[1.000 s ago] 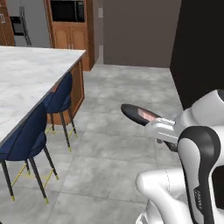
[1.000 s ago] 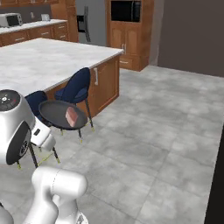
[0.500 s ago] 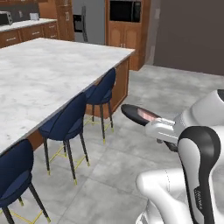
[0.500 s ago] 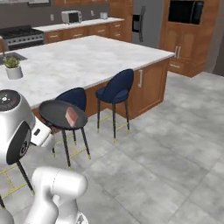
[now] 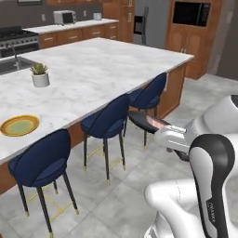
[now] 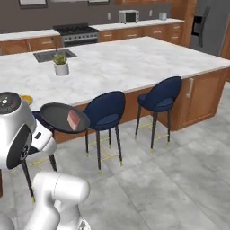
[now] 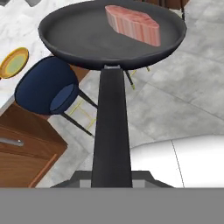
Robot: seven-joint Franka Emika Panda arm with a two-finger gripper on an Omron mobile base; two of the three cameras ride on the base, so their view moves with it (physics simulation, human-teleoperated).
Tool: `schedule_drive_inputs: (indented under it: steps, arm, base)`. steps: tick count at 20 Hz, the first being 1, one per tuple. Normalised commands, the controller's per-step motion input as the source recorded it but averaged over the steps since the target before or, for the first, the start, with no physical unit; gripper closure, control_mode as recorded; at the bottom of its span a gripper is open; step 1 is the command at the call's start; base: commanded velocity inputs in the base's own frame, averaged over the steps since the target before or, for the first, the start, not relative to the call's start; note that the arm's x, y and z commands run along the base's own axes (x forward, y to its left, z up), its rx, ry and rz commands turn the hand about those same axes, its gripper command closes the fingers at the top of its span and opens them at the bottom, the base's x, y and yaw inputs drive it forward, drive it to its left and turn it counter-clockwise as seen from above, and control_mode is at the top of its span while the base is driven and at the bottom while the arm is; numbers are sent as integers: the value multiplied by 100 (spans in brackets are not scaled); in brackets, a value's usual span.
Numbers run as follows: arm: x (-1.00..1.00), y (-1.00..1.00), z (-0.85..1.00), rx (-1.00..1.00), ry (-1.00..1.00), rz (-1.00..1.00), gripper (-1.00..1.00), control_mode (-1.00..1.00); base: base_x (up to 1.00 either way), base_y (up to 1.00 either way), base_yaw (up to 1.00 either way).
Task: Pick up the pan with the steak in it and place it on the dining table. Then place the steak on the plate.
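A white robot arm carries a dark frying pan [image 7: 109, 35] in mid-air above the grey tiled floor [image 6: 179, 179], tilted, with its gripper [image 7: 111, 181] clenched on the end of the long black handle. A pinkish-red steak [image 7: 133, 24] lies inside the pan, toward one side. Just beyond stand blue stools [image 5: 109, 123] along the white marble dining table [image 5: 97, 69]. On the table's near edge rests a yellow-rimmed plate [image 5: 18, 125], and further in, a small potted plant [image 5: 40, 75].
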Motion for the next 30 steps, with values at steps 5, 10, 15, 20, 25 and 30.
schedule_drive_inputs:
  steps: [5,10,15,20,25,30]
  arm:
    - [0,0,0,0,0,0,100,100]
    - [0,0,0,0,0,0,100,100]
    - [0,0,0,0,0,0,100,100]
    - [0,0,0,0,0,0,100,100]
    - [0,0,0,0,0,0,100,100]
    - [0,0,0,0,0,0,100,100]
  base:
    - [-7,0,41]
    - [0,0,31]
    - [-1,0,23]
    - [0,0,3]
    - [30,-38,26]
    - [32,-31,32]
